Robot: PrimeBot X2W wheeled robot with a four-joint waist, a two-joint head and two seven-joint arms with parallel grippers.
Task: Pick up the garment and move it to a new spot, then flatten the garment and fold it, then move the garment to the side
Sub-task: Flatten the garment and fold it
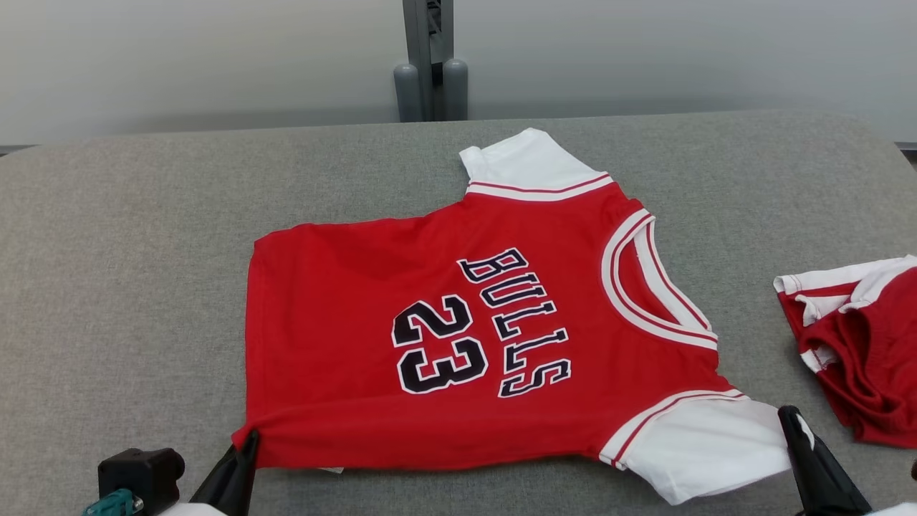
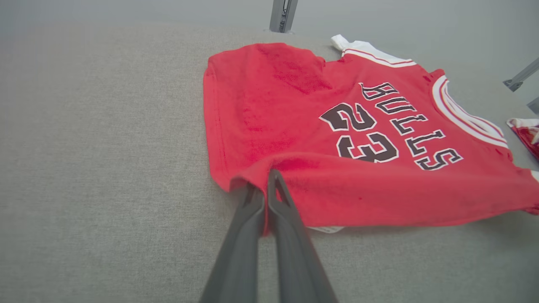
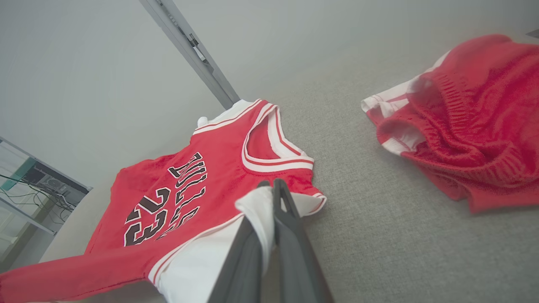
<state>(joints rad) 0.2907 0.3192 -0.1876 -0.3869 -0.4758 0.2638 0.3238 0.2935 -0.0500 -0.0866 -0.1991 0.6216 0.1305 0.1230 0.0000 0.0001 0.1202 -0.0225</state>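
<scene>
Head view: the red short-sleeved jersey with white sleeves and black "BULLS 23" lettering (image 1: 444,322) lies spread at the middle of the grey fabric-covered table (image 1: 143,251). My left gripper (image 1: 247,446) pinches its near hem corner. My right gripper (image 1: 790,423) is at the near white sleeve (image 1: 709,444). Raising one side faster than the other would likely bunch the cloth.

Left wrist view: my fingers are closed on a thin red fold, and so small a bite could slip free.

Right wrist view: my fingers are clamped on the sleeve's edge. The crumpled red-and-white knit garment (image 3: 471,139) lies near, so a wide sweep might drag it. Nothing here serves as a container; both garments lie straight on the table.
</scene>
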